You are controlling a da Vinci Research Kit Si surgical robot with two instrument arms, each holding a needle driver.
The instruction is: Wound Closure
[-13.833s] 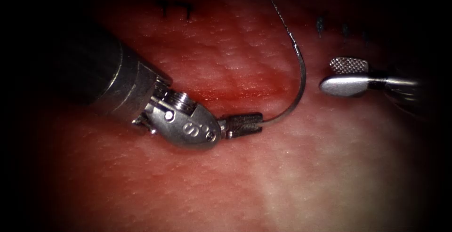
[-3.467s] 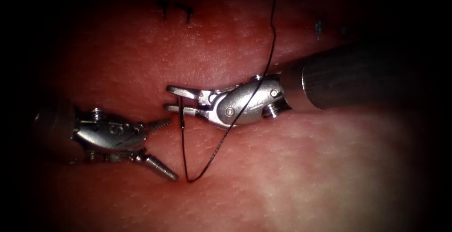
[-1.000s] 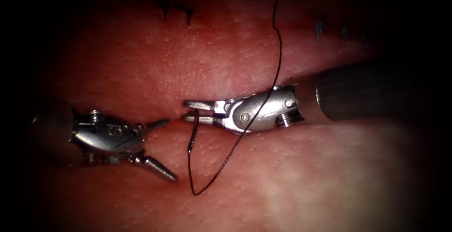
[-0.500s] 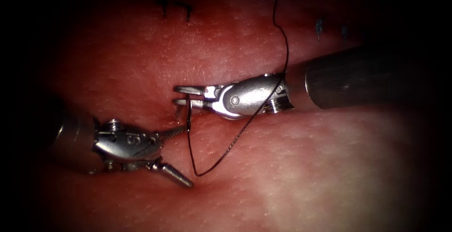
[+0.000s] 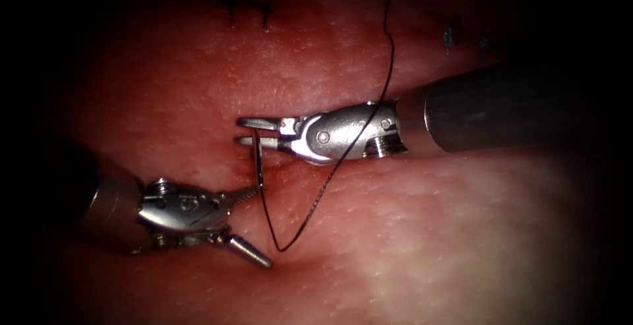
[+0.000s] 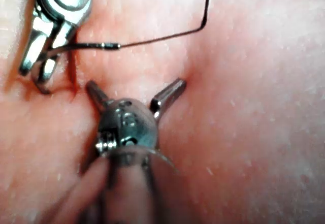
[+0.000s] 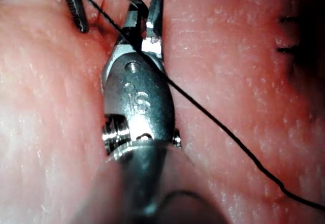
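Steel needle [image 5: 258,165]: held near its tip in your right pincer [image 5: 249,132], body free above the skin. Left pincer [image 5: 250,225]: wide, empty, lower left. Thread [image 5: 310,213] loops loose; no knot visible, cut unclosed.

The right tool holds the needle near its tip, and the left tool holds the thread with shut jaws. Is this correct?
Not quite. In the endoscope view the left tool has its jaws spread open and holds nothing. The right tool does hold the needle near its tip.

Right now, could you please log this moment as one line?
left end effector: open, empty; right end effector: holds curved steel needle toward tip end; tip: unclear
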